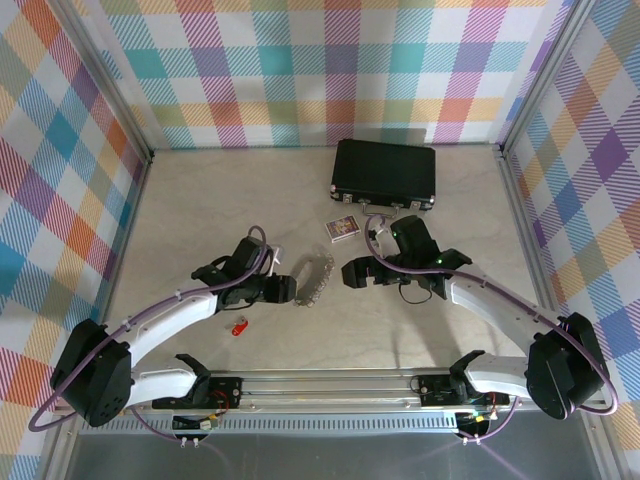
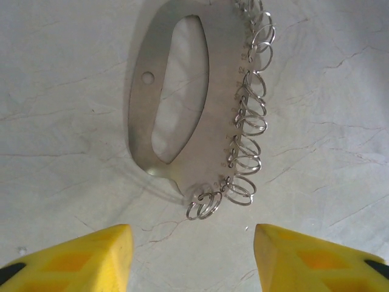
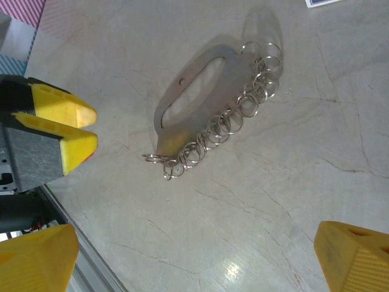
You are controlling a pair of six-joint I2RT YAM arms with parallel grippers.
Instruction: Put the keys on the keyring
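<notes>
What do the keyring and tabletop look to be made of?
Keyring: flat metal plate, likely steel or aluminium, dull silver-grey sheen. Its split rings: thin, shinier metal wire. Tabletop: pale marble look with thin veins and glossy glare; could be laminate.

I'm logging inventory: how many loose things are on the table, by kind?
Black case: 1
Card box: 1
Keyring: 1
Red key: 1
Total: 4
</notes>
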